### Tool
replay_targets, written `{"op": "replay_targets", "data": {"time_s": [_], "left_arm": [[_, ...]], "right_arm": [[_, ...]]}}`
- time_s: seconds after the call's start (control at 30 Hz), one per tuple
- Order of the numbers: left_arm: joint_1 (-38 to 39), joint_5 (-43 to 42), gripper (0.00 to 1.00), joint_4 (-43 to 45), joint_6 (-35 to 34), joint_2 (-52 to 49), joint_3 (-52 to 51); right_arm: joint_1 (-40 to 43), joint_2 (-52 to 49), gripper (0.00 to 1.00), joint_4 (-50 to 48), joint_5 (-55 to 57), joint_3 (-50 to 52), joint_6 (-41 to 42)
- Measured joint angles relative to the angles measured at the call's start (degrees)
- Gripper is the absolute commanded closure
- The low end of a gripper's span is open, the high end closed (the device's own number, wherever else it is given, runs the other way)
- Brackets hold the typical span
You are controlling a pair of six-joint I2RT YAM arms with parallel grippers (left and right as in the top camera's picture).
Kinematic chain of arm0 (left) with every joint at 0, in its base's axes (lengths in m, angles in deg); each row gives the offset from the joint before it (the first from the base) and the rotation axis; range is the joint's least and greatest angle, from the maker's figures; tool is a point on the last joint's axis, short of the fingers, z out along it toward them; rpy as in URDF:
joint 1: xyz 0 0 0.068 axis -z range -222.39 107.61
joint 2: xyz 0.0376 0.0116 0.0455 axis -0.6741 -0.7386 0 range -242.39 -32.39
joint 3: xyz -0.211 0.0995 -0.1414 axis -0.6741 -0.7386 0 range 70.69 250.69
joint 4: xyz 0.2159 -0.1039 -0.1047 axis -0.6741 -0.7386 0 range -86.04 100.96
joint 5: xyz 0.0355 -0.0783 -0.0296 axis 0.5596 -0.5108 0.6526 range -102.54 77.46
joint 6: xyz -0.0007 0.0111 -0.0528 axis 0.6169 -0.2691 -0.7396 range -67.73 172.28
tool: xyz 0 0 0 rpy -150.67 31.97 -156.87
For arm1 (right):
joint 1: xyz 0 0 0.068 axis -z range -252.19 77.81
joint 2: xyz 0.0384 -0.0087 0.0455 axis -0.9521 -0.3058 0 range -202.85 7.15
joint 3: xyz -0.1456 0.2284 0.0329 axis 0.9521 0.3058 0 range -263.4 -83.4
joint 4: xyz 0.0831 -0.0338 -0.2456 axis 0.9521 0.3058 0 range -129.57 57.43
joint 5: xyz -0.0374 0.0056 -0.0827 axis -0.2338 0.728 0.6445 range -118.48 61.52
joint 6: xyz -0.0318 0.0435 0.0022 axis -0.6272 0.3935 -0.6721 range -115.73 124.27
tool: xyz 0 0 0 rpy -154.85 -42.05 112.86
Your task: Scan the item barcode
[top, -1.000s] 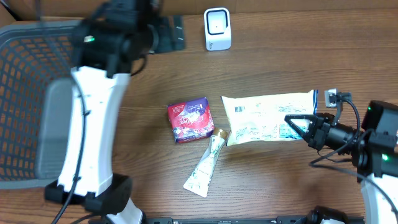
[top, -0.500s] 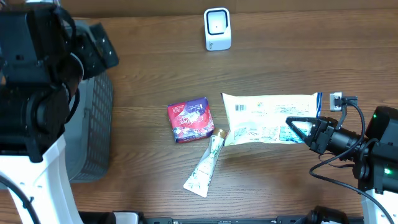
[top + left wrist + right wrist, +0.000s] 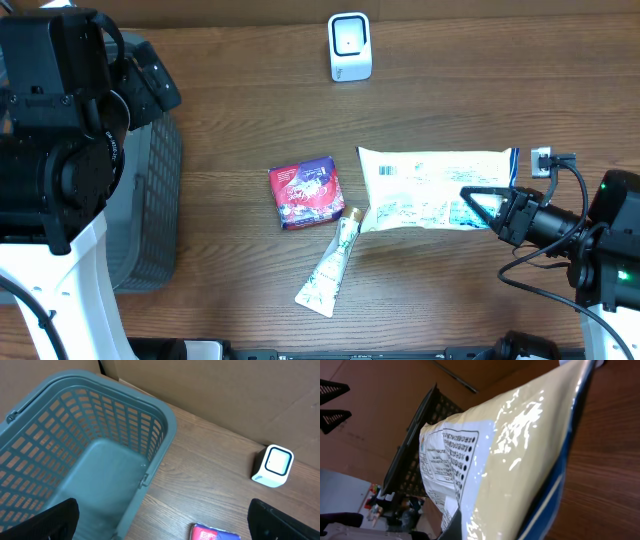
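The right fingers (image 3: 488, 189) pinch the right end of the cream bag (image 3: 425, 180) — printed label up. The left fingers (image 3: 50, 522) hang spread wide over the teal basket (image 3: 100, 435), at left.

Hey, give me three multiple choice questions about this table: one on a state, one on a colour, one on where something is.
1. The right gripper has its jaws: A open, B shut on the cream bag, C shut on nothing.
2. The basket is: A red, B white, C teal.
3. The white scanner stands: A in the basket, B under the cream bag, C on the table near its far edge.
Answers: B, the bag's end is clamped; C, its mesh walls show teal; C, it stands on bare wood.
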Motion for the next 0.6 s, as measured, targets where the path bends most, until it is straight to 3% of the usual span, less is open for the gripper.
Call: {"op": "replay_targets", "data": {"time_s": [0.23,0.47,0.6], "left_arm": [[0.0,0.0,0.00,0.0,-0.2,0.0,0.0],[0.0,0.2,0.00,0.0,-0.2,0.0,0.0],[0.0,0.2,0.00,0.0,-0.3,0.0,0.0]], "right_arm": [[-6.2,-4.9,0.96,-11.1,18.7,-0.2,-1.3],[-16.1,-18.9,0.96,-38.2,34.4,-0.3,0.7],[-20.8,-26.1,0.96,-47.4,45.8,-1.6,1.6]]}}
